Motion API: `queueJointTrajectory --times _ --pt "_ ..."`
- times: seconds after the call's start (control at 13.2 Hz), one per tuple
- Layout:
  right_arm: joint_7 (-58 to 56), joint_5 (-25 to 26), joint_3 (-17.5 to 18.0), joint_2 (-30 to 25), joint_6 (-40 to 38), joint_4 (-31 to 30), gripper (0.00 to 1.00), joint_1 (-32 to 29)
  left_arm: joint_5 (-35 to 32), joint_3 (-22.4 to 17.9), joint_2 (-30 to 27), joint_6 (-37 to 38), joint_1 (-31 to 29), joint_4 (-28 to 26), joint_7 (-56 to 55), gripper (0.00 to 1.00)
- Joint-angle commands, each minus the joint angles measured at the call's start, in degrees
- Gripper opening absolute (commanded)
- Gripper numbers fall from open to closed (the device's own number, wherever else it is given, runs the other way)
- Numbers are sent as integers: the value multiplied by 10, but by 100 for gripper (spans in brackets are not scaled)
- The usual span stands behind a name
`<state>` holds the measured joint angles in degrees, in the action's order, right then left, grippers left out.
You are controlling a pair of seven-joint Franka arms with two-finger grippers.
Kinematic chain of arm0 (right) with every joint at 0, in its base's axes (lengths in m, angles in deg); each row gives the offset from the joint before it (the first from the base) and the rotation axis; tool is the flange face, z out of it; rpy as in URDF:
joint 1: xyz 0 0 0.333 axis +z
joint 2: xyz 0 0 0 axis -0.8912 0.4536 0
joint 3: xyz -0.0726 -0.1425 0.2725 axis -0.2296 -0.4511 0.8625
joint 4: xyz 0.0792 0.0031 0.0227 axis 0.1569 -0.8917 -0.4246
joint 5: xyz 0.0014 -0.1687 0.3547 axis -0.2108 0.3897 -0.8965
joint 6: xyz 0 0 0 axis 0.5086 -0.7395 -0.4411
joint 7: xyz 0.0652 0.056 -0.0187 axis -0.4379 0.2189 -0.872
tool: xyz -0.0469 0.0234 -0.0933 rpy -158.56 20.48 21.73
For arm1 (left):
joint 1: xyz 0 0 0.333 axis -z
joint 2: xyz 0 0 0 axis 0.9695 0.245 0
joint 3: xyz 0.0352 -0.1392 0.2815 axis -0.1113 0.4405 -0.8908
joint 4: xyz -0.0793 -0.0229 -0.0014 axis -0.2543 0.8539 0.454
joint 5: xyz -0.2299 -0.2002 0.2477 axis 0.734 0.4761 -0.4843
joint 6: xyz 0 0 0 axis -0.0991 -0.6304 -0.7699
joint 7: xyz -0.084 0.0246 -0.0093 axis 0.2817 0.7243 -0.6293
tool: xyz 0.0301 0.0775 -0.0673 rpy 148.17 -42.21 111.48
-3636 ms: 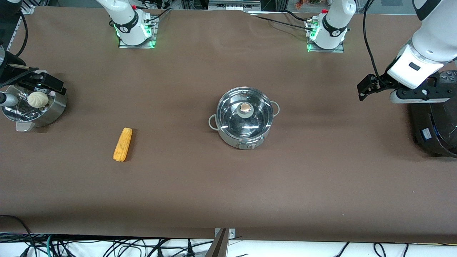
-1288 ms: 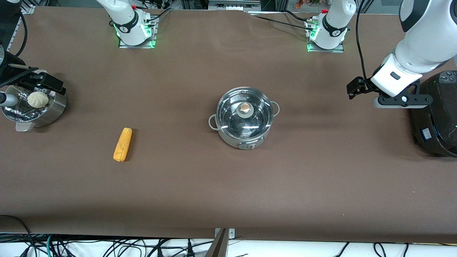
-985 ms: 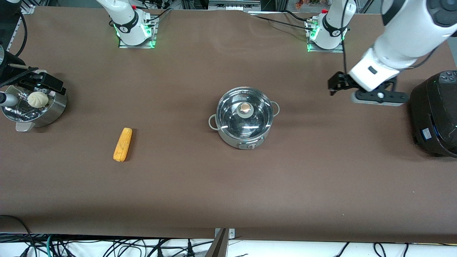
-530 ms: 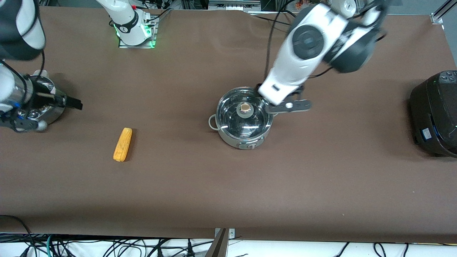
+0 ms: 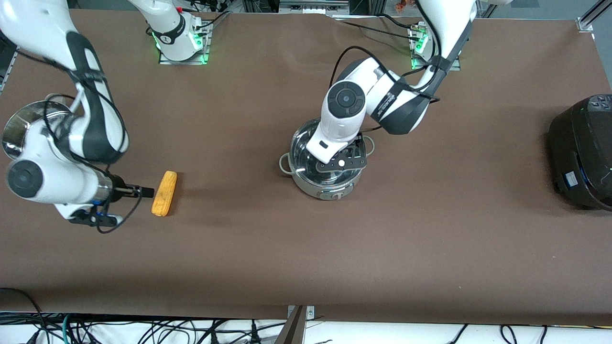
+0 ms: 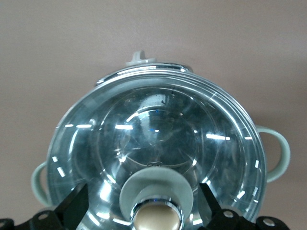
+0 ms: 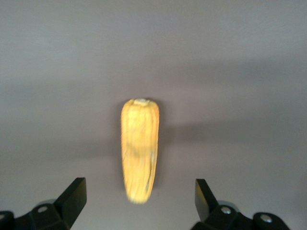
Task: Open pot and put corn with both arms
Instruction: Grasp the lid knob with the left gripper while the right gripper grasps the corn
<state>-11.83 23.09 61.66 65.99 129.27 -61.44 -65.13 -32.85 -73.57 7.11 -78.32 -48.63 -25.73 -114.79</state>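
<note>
The steel pot stands mid-table with its glass lid on. My left gripper is open just above the lid, one finger on each side of the beige knob, not touching it. In the front view the left arm's hand covers the knob. The yellow-orange corn lies on the table toward the right arm's end. My right gripper is open and empty, still well above the table, short of the corn; in the front view it is beside the cob.
A steel steamer bowl stands near the right arm's end, partly hidden by the arm. A large black cooker stands at the left arm's end. The brown table is bare nearer the camera.
My left arm swung from beside the black cooker to over the pot lid. My right arm left the steamer bowl and came to the corn. Pot and corn have not moved.
</note>
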Motion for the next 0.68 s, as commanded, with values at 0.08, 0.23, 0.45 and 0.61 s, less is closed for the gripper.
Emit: queueJointTrajectory --times 0.08,0.23,0.45,0.61 --pt "-2 1 3 5 86 -55 100 -8 -6 -2 8 6 10 21 -8 100" --pt "1 1 4 5 117 -80 100 -8 -6 0 7 10 15 15 -8 99" --pt "5 0 5 5 132 -95 100 -5 -14 -1 8 10 23 2 -3 75" --pt "6 0 5 5 162 -117 100 -3 -13 0 7 13 23 1 2 30"
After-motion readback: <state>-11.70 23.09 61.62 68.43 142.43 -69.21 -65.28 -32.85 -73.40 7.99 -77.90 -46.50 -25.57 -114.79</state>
